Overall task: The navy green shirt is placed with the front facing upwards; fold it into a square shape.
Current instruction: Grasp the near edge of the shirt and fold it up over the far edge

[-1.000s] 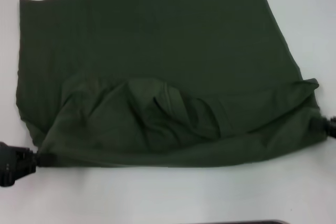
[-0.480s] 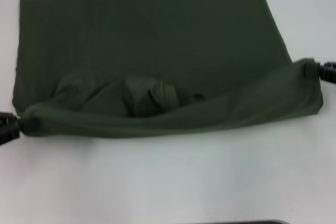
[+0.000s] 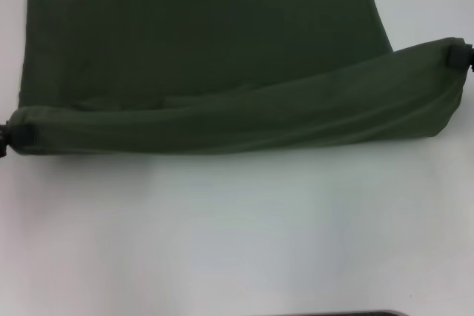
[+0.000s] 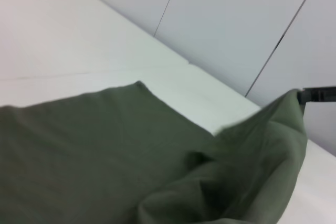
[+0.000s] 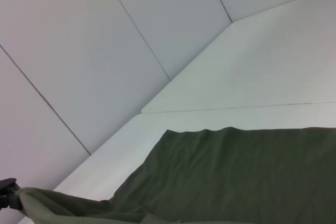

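Spreading across the upper half of the white table (image 3: 237, 234), the navy green shirt (image 3: 200, 42) lies flat with its plain dark olive cloth showing; no lettering shows on the exposed cloth. Its near edge is lifted into a long rolled band (image 3: 237, 116) that runs from about 9 o'clock to about 3 o'clock in the head view, the right end higher in the picture than the left. A dark strip (image 3: 341, 313) shows at the 6 o'clock edge, well apart from the cloth.

The wrist views add a pale panelled wall (image 5: 79, 51) behind the table, which the head view does not show. In the left wrist view the raised fold (image 4: 252, 166) climbs to a peak where the right gripper (image 4: 318, 94) shows as a dark bar. In the right wrist view the left gripper (image 5: 6, 192) is a small dark shape at the fold's far end.

In the head view the left gripper (image 3: 6, 138) sits at 9 o'clock, pinching the band's left end. The right gripper (image 3: 461, 55) sits at roughly 2 o'clock, pinching the right end. Both arms are otherwise out of the picture.
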`<action>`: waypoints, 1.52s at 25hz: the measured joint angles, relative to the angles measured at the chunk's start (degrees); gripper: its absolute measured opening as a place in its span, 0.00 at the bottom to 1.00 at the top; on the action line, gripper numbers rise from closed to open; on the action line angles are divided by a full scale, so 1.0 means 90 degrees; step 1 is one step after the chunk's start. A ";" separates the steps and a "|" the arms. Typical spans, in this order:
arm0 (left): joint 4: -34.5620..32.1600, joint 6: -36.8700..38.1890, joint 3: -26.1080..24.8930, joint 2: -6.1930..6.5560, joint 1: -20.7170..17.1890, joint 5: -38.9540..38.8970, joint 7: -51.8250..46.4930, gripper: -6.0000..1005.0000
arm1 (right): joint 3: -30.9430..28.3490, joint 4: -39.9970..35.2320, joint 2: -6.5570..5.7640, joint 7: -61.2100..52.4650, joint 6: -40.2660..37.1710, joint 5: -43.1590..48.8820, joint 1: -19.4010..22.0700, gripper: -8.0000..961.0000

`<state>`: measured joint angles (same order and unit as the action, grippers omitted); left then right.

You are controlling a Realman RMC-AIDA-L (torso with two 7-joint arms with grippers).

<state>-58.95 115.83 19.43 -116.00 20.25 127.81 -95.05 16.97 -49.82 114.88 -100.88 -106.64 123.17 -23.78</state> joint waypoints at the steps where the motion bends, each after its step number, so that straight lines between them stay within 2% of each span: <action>1: 0.0004 0.0000 0.0008 -0.0004 0.0020 -0.0013 0.0000 0.08 | 0.0003 0.0006 -0.0004 -0.0007 0.0007 0.0002 0.0006 0.05; 6: -0.0051 0.0031 0.0066 -0.0040 0.0083 -0.0058 0.0008 0.08 | 0.0009 -0.0052 0.0050 -0.0002 -0.0065 0.0012 0.0097 0.05; 11: -0.0081 0.0050 0.0030 -0.0001 0.0039 -0.0258 0.0023 0.08 | -0.0059 -0.0053 0.0010 -0.0021 -0.0174 0.0005 0.0210 0.05; 14: -0.0048 0.0011 0.0029 -0.0002 0.0035 -0.0300 0.0066 0.08 | -0.0006 -0.0019 0.0062 0.0001 -0.0049 0.0132 0.0228 0.05; 21: 0.0129 -0.0238 0.0064 -0.0082 0.0325 -0.0351 0.0079 0.08 | 0.0080 0.0174 0.0151 -0.0128 0.0409 0.0217 -0.0008 0.05; 30: 0.0604 -0.1056 0.0055 -0.0088 0.0997 -0.0354 -0.0095 0.08 | 0.0322 0.0306 0.0056 -0.0679 0.1150 0.0221 -0.0477 0.05; 38: 0.0748 -0.2239 0.0188 -0.0136 0.1385 -0.0317 -0.0404 0.09 | 0.0654 0.0319 -0.0136 -0.1310 0.2131 0.0221 -0.0766 0.05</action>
<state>-52.22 95.68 21.12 -117.23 32.71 124.96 -98.69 22.86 -46.95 113.66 -112.67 -87.46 125.16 -30.68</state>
